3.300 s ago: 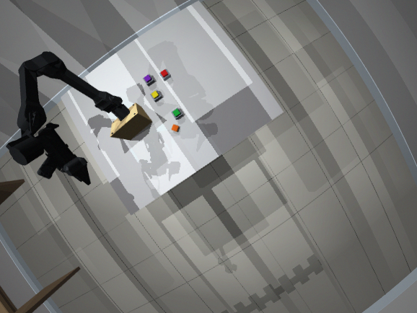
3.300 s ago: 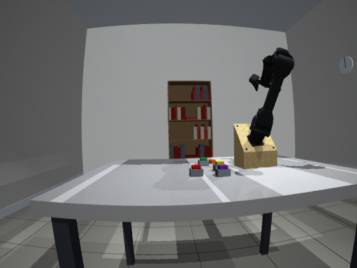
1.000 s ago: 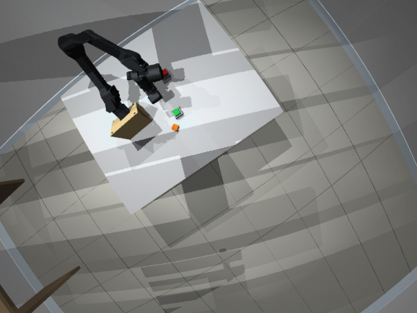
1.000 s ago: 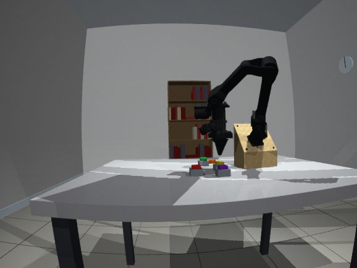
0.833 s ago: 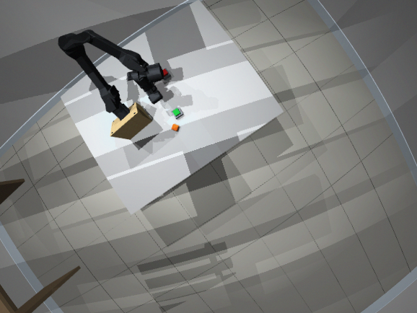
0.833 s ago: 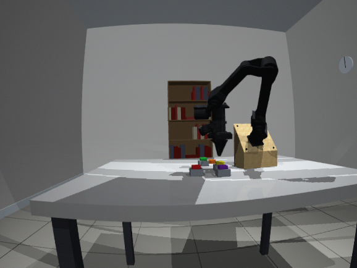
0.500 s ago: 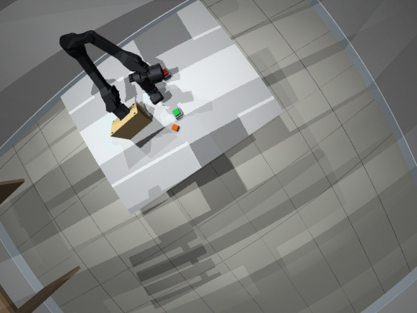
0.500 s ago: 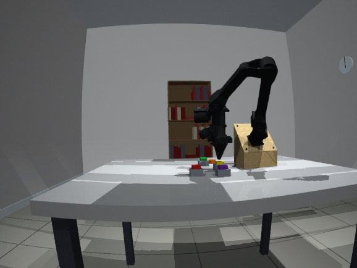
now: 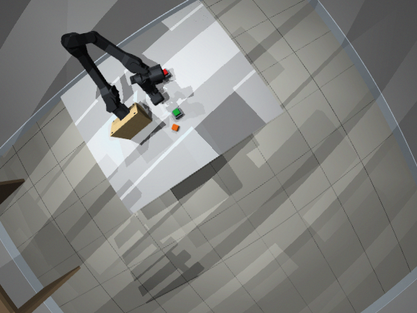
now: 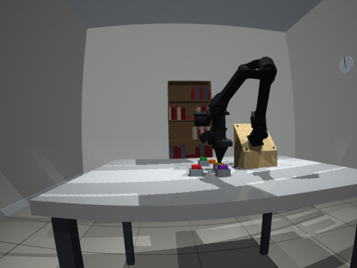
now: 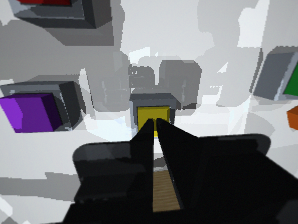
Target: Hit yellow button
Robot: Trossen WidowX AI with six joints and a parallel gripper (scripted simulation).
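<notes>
Gripper (image 11: 155, 125) pressed together, holding nothing, tips pointing straight down onto yellow button (image 11: 152, 114); button sits directly beneath, mid-worktop nearer the arm-base edge, between purple button (image 11: 31, 112) and green button (image 11: 291, 82); move looks purely vertical.
</notes>
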